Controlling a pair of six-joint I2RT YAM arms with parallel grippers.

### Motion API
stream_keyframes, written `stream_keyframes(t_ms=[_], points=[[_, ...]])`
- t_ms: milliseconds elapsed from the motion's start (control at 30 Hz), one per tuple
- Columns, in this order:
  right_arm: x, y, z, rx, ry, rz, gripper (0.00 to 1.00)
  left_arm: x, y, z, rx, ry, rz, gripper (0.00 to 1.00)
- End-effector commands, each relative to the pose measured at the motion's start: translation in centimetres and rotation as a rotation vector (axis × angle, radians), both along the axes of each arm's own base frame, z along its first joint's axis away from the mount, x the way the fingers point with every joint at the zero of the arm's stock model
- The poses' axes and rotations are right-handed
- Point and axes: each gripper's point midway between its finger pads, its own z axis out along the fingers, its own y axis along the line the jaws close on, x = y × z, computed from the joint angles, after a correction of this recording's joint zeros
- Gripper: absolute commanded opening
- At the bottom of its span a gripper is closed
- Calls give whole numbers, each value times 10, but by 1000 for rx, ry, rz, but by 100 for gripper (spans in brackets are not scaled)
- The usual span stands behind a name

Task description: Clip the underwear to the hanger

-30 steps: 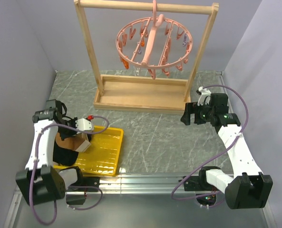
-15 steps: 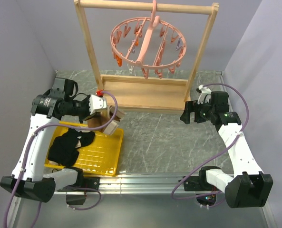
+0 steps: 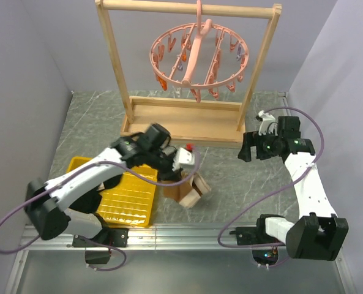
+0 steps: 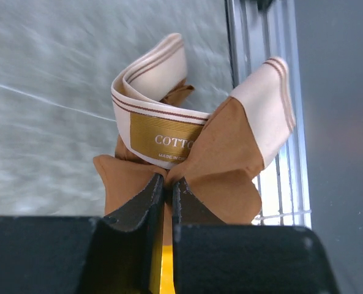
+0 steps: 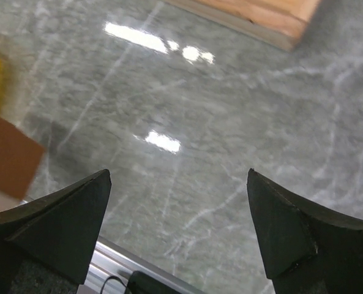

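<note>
Currently gripped: the underwear (image 3: 188,191) is pinched by the left gripper (image 3: 180,179), brown cloth bunched between the two fingers.
Left fingers: they are pressed almost together on a fold of the brown cloth, as seen from the left wrist (image 4: 168,191); only a thin gap is left.
Underwear, place: it is held over the table (image 3: 242,190), just right of the yellow tray (image 3: 135,199) and near the metal rail at the front edge; whether it touches the table cannot be told.
Underwear, look: the pale waistband (image 4: 157,125) is looped and twisted above the fingers, and a gold label reading "COTTON" is turned toward the wrist camera.
Right gripper: it is held above the bare table (image 3: 248,149), well apart from the underwear.
Right fingers: they are spread wide, with nothing between them (image 5: 178,176).
Hanger: the pink ring (image 3: 190,66) is hung by its hook from the top bar of the wooden rack (image 3: 181,125), its clips dangling.
Underwear and hanger: they are well apart; no clip is closed on the cloth.
</note>
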Motion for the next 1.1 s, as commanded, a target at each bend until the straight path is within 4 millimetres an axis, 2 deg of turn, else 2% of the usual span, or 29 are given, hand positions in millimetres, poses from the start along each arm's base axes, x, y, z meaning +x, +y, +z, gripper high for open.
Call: stream_keyframes(t_ms=[0, 33, 100, 133, 233, 267, 333, 467, 633, 700, 800, 900, 967, 1000, 1067], points=[[-9, -15, 4, -6, 29, 12, 98, -5, -18, -47, 71, 41, 25, 0], [-11, -18, 2, -16, 35, 12, 98, -7, -12, -69, 119, 50, 32, 0], [-17, -22, -2, -47, 42, 32, 98, -6, -5, -92, 177, 45, 32, 0], [-18, -22, -3, -53, 43, 38, 98, -9, 4, -108, 221, 52, 31, 0], [-23, -23, -10, -71, 59, 61, 98, -15, 35, -137, 344, 23, -32, 0], [-24, -23, -13, -73, 64, 69, 97, -6, 46, -141, 366, 8, -3, 0], [-25, -21, -16, -65, 70, 78, 97, -3, 67, -151, 405, 10, -8, 0], [-25, -13, -19, -45, 76, 107, 96, 18, 107, -160, 460, 3, 52, 0], [-26, -3, -23, -42, 85, 147, 95, 32, 138, -171, 526, -24, 68, 0], [-26, -2, -23, -38, 88, 153, 94, 35, 138, -176, 531, -8, 79, 0], [-26, 0, -24, -31, 99, 158, 93, 39, 125, -175, 494, 34, 76, 0], [-29, 5, -24, -9, 99, 181, 93, 45, 87, -147, 340, 54, 49, 2], [-31, 15, -23, 40, 86, 215, 91, 37, 64, -130, 248, 72, 4, 8], [-33, 20, -25, 58, 92, 231, 91, 43, 54, -121, 210, 61, 16, 13], [-32, 36, -22, 131, 83, 264, 90, 42, 43, -113, 169, 79, 12, 19]])
